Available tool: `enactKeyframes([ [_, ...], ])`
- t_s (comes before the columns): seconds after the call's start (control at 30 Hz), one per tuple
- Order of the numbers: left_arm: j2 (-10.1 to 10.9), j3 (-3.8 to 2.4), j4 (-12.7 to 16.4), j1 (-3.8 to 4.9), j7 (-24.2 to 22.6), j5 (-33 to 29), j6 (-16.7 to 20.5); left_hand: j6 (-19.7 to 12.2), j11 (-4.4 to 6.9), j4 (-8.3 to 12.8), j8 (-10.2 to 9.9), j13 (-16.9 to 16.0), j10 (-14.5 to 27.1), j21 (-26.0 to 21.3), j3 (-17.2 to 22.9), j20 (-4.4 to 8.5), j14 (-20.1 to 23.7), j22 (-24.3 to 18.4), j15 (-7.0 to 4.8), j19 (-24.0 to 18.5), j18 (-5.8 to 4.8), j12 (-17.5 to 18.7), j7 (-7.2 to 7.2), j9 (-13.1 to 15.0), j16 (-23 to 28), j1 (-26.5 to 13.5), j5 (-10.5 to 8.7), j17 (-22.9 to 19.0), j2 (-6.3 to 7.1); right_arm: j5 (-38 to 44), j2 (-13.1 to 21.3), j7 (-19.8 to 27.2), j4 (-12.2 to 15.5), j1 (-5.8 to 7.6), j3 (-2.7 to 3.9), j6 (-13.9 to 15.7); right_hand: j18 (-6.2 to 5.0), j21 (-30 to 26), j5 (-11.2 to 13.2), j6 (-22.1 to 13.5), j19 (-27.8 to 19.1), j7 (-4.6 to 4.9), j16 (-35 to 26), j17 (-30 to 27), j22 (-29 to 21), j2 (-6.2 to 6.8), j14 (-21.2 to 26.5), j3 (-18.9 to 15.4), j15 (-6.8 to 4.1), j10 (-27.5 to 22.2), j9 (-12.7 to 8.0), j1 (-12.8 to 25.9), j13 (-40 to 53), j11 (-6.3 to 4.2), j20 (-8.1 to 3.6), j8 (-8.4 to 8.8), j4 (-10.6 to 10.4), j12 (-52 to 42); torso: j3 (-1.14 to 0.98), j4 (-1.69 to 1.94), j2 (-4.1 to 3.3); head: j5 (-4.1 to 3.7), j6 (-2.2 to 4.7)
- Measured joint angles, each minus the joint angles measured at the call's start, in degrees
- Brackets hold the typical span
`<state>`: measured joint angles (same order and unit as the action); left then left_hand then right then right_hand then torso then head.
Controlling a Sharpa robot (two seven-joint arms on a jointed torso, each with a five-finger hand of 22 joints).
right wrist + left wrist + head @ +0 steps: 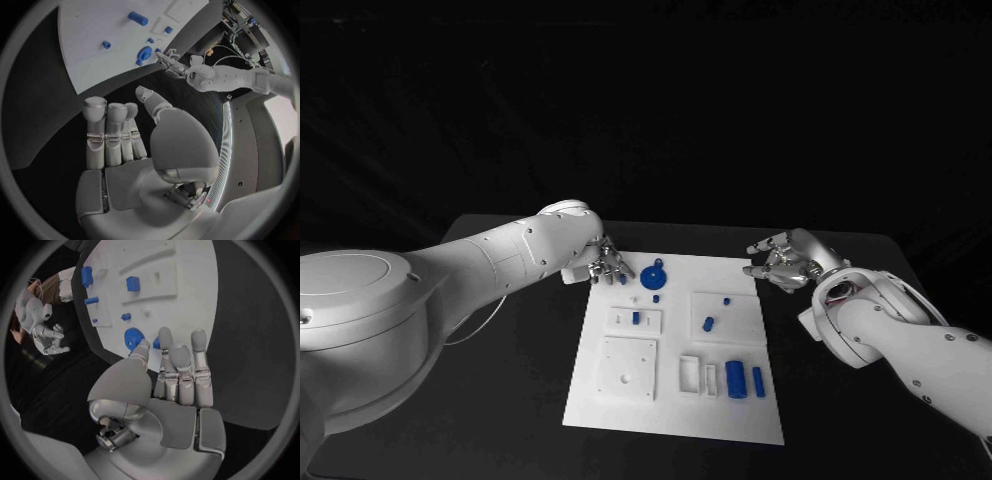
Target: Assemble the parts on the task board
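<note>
Task board (678,410): white plate lying lengthwise in the middle of the black table (502,400), its far edge near both hands, its near edge toward the robot.
Left hand (604,264): at the board's far left corner, fingers (199,342) straight and a little apart, holding nothing; in the left wrist view the fingertips reach over the board's edge just beside the blue disc.
Right hand (783,262): just off the board's far right corner, over bare table, fingers (95,111) extended side by side with the thumb apart, holding nothing.
Blue disc (655,274): round part with a small tab, lying near the far edge, close to the left hand.
Other parts: a small blue block (636,317) on the left raised plate, a short peg (710,323) right of centre, two blue cylinders (736,377) lying flat near the right edge toward the near end.
Open room: dark bare table lies along both long edges of the board and beyond its near edge.
Hard to make out: the smallest blue pieces by the disc; whether the left fingertips touch the board cannot be told.
</note>
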<state>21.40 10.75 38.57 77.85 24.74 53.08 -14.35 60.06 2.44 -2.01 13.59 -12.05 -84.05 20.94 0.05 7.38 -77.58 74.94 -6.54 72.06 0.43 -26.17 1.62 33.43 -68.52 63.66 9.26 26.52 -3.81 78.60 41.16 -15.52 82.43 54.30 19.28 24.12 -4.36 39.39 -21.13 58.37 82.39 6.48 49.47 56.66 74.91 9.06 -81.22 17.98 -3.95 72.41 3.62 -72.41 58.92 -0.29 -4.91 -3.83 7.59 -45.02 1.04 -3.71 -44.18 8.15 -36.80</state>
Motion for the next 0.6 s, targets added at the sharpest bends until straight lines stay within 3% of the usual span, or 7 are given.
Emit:
enactKeyframes([
  [0.33, 0.1, 0.00, -0.1, 0.00, 0.0, -0.8, 0.0, 0.0, 0.00, 2.8, 0.1, 0.0, 0.0, 0.0, 1.0, 0.00, 0.1, 0.0, -0.09, 0.0, 0.00, 0.0, -0.03, 0.4, -0.2, 2.8, 1.09, 0.0, -1.98, 0.0, -0.1, -0.1, -0.1, 0.00, 0.00, 0.0, 0.00, 0.0, 0.0, 0.1, 0.0, -0.07, 0.0, 0.0, 0.0, 0.00, 0.0, 0.0, 0.00, 0.1, 0.0, 0.0, 0.0, 0.08, 0.00, 0.00, 0.0, 0.0, 0.00, -0.04, -0.03, 0.08, -0.05],
  [0.43, 0.1, -0.01, 0.0, 0.01, 0.0, -1.0, 0.0, 0.0, 0.11, 3.4, 2.0, 0.1, 0.1, 0.0, 1.3, 0.02, 0.2, 0.0, -0.21, 0.0, 0.00, 0.0, -0.64, 2.9, -0.3, 3.1, 2.30, 0.1, -2.29, 0.0, -0.1, -0.1, -0.2, 0.00, 0.00, 0.0, 0.00, 0.0, 0.0, 0.1, 0.0, -0.08, 0.0, 0.0, 0.0, 0.00, 0.0, 0.0, 0.00, 0.1, 0.0, 0.0, 0.0, 0.08, 0.00, 0.00, 0.0, 0.0, 0.00, -0.04, -0.03, 0.08, -0.09],
  [0.5, 0.2, -0.01, 0.0, 0.02, 0.0, -1.0, 0.0, -0.4, 0.42, 3.8, 4.8, 0.1, 0.0, 0.0, 1.8, 0.21, 0.2, 0.0, -0.21, -0.2, 0.00, 0.0, -1.40, 6.9, -0.3, 3.5, 3.66, 0.2, -2.65, 0.0, -0.1, -0.1, -0.2, 0.00, 0.00, 0.0, 0.00, 0.0, 0.0, 0.1, 0.0, -0.08, 0.0, 0.0, 0.0, 0.00, 0.0, 0.0, 0.00, 0.1, 0.0, 0.0, 0.0, 0.09, 0.00, 0.00, 0.0, 0.0, 0.00, -0.04, -0.03, 0.13, -0.13],
  [0.6, 0.3, -0.02, 0.1, 0.03, 0.0, -1.2, 0.1, -1.5, 0.42, 4.9, 6.2, 0.1, 0.0, 0.0, 2.9, 0.21, 0.2, 0.0, -0.21, -0.2, 0.00, 0.0, -1.42, 9.6, -0.3, 3.8, 6.03, 0.2, -2.94, 0.0, -0.2, -0.1, -0.2, 0.00, 0.00, 0.0, 0.00, 0.0, 0.0, 0.1, 0.0, -0.08, 0.0, 0.0, 0.0, 0.00, 0.0, 0.0, 0.00, 0.1, 0.0, 0.0, 0.0, 0.08, 0.00, 0.00, 0.0, 0.0, 0.00, -0.04, -0.03, 0.14, -0.17],
])
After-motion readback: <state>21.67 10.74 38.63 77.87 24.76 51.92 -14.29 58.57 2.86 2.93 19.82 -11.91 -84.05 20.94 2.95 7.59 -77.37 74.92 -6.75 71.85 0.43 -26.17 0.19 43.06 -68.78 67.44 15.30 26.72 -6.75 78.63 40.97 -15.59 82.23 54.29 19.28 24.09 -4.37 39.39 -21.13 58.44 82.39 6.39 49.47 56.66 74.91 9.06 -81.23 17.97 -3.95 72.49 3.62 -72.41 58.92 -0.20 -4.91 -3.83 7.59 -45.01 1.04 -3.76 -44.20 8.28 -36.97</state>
